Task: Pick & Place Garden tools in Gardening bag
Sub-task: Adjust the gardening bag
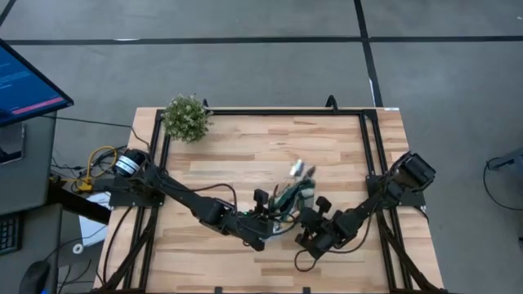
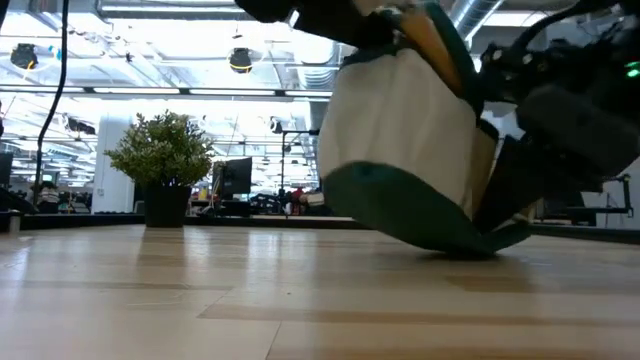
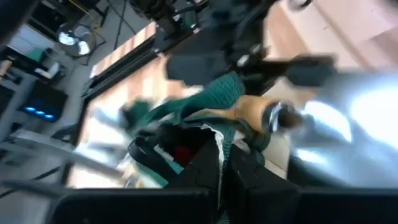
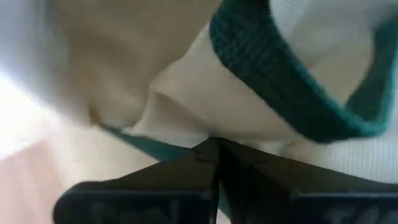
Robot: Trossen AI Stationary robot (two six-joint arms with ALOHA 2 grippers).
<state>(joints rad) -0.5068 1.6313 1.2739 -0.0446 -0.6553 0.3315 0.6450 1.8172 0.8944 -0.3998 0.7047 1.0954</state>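
Note:
The beige gardening bag (image 1: 297,197) with green trim stands tilted near the table's middle, between my two grippers. In the low view the bag (image 2: 405,130) rests on one green bottom corner (image 2: 480,243). A wooden-handled tool (image 3: 252,109) sticks out of the bag's mouth, and its silver head (image 1: 297,169) points toward the far edge. Something red (image 3: 181,153) shows inside the bag. My left gripper (image 1: 266,214) is shut at the bag's left side. My right gripper (image 1: 311,216) is shut at its near right side. My left gripper (image 3: 224,163) is shut on the bag's top edge (image 3: 219,138) by the green handle strap. It pinches the edge between its two fingers, coming from the table's left. My own fingers hide how many layers it holds. The bag is tilted. My right gripper (image 4: 216,151) is shut on the bag's beige canvas (image 4: 186,127), just by a green trim line (image 4: 146,145). It pinches a fold between its two fingers, coming from the table's near right. The green strap (image 4: 280,93) lies slack above.
A bushy green potted plant (image 1: 186,118) stands at the far left corner and also shows in the low view (image 2: 165,165). A black frame (image 1: 261,112) runs along the table's far and side edges. Bare wood lies to the left and near side.

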